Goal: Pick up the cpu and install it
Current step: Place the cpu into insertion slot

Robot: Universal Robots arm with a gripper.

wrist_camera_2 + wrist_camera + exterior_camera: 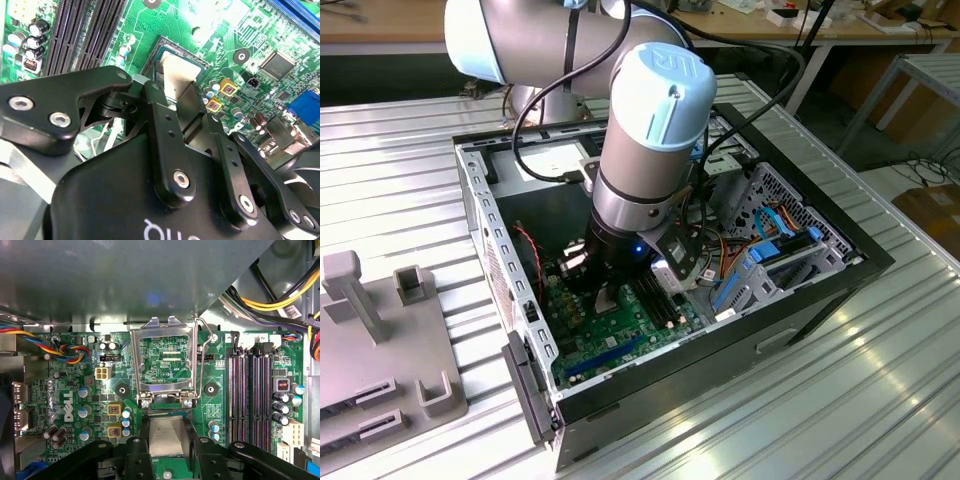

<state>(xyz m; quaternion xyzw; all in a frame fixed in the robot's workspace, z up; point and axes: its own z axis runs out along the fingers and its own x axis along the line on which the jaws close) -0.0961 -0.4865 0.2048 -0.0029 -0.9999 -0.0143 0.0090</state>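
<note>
The cpu (178,70) (168,432) is a thin pale silvery-beige square. It sits level in or just over the dark socket (159,46) on the green motherboard (75,390). My gripper (172,92) (169,442) is straight above it, with a black finger against each of two opposite edges, shut on the chip. The socket's silver load plate (165,360) stands flipped open beyond the chip, and its wire lever (201,355) is raised beside it. In the exterior view the gripper (605,292) reaches down into the open computer case (480,210).
Black memory slots (250,390) (85,30) run close beside the socket. Capacitors (115,410) and cable bundles (280,295) surround it, with case walls and a drive cage (770,250) around the arm. A grey fixture (380,340) lies on the table at the exterior view's left.
</note>
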